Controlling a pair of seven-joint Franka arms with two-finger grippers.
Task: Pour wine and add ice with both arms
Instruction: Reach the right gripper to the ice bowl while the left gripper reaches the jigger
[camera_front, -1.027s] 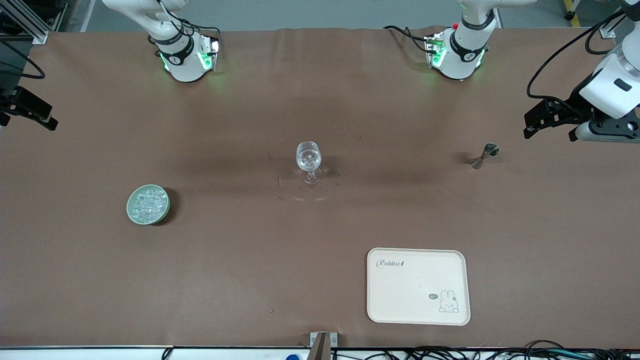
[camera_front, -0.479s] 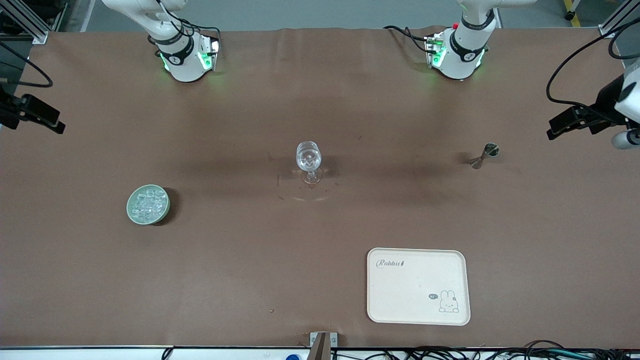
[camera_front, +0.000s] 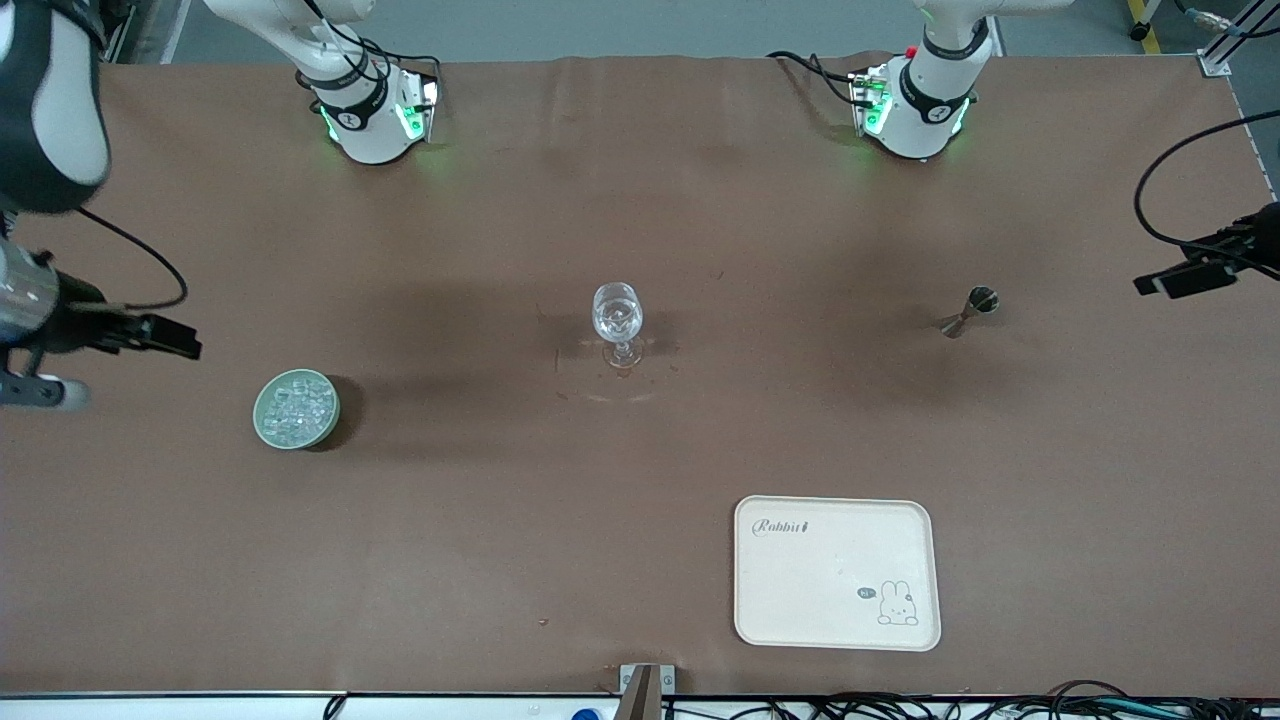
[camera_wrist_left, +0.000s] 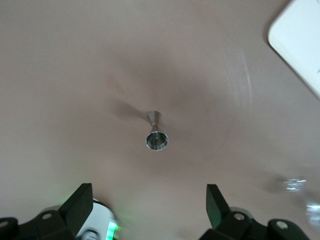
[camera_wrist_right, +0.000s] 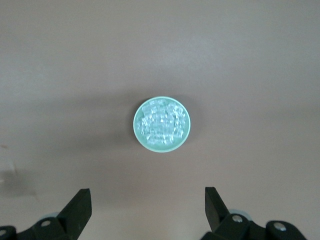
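While both arms hang high, I see my left gripper (camera_wrist_left: 147, 210) spread wide over the table (camera_front: 640, 480) at its own end, the jigger (camera_front: 968, 311) standing below it. My right gripper (camera_wrist_right: 147, 210), equally wide, hovers over the green dish (camera_front: 296, 409) heaped with ice (camera_wrist_right: 161, 122). Between them stands the wine glass (camera_front: 617, 324).

left pincer (camera_wrist_left: 145, 200) open, right pincer (camera_wrist_right: 145, 200) open, both aloft
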